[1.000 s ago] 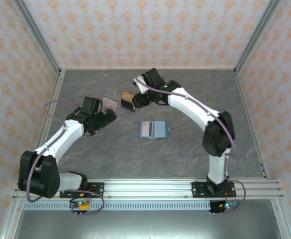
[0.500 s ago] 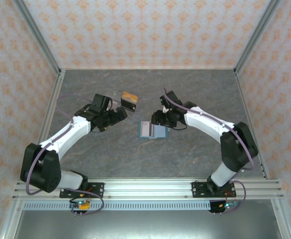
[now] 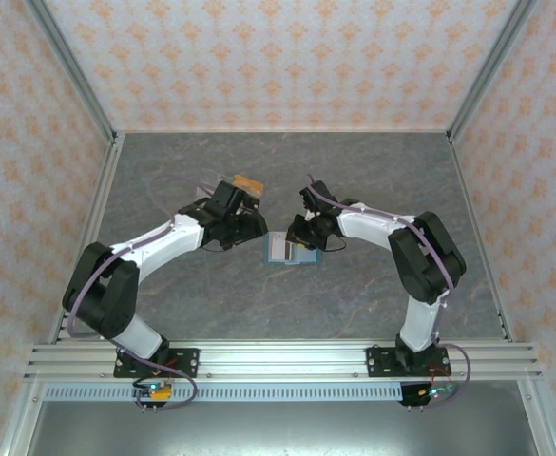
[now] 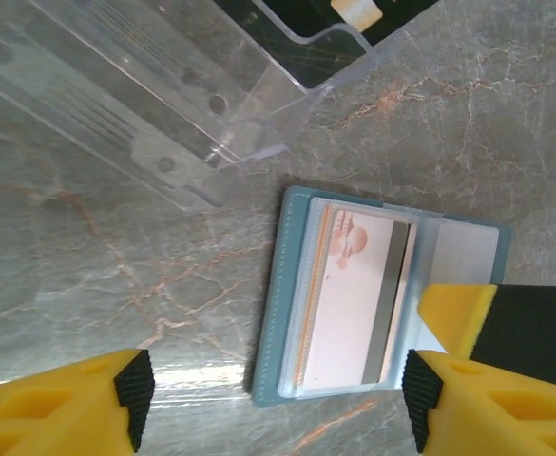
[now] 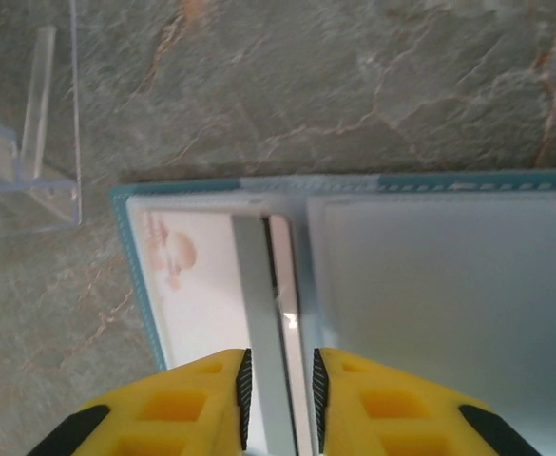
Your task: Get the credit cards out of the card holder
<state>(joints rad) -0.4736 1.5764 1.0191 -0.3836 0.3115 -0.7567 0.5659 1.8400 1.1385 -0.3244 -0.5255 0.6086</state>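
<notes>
While an orange card (image 3: 248, 182) lies in the tray (image 4: 211, 104), a pale card (image 4: 354, 304) sits pocketed in the holder (image 3: 292, 250) mid-worktop (image 3: 354, 304); my right gripper (image 5: 278, 389) hangs narrow over it, grip unclear, left gripper (image 4: 276, 389) wide.

I have the card holder (image 3: 292, 251) lying open and flat on the table (image 3: 373, 294), about mid-table, between my two arms. One card (image 4: 354, 304) sits in its left pocket and reaches almost to the fold, with the other pocket on its right. The tray (image 4: 192, 104) stands behind and to the left of the card holder, near it but apart. A second card (image 3: 248, 181) lies at the tray, behind my left gripper (image 4: 273, 410), which hangs just left of the card holder and in front of the tray. My right gripper (image 5: 278, 397) is over the card holder, its fingertips (image 5: 211, 399) either side of the card's edge by the fold.
</notes>
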